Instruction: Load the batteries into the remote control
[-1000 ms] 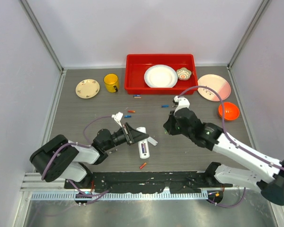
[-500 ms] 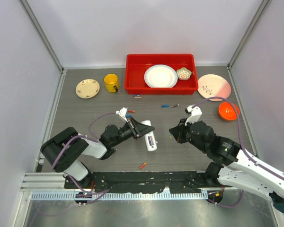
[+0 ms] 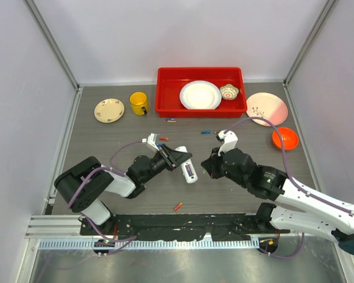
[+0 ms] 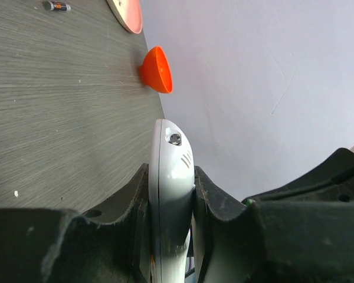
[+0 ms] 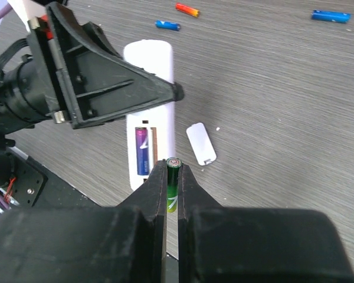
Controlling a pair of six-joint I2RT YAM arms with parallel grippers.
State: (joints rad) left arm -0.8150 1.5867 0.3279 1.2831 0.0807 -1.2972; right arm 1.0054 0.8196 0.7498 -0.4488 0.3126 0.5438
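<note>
My left gripper (image 3: 177, 159) is shut on the white remote control (image 3: 187, 167), gripping its sides (image 4: 171, 177) with the open battery bay facing up. One purple battery (image 5: 141, 151) lies in the bay of the remote control (image 5: 148, 71); the slot beside it is bare. My right gripper (image 5: 173, 168) is shut on a green battery (image 5: 172, 191), hovering just to the right of the remote. The white back cover (image 5: 200, 143) lies on the table right of the remote. Loose batteries lie at the front (image 3: 177, 206) and farther back (image 3: 206, 132).
A red tray (image 3: 165, 88) holds a white plate and a small bowl at the back. A yellow mug (image 3: 138, 103) and cream saucer (image 3: 109, 110) stand left of it. A pink plate (image 3: 266, 109) and orange bowl (image 3: 285, 138) sit right.
The left gripper has carried the remote toward the back and slightly to the right. The right arm drew back toward the front, then shifted left toward the remote, green battery still held.
</note>
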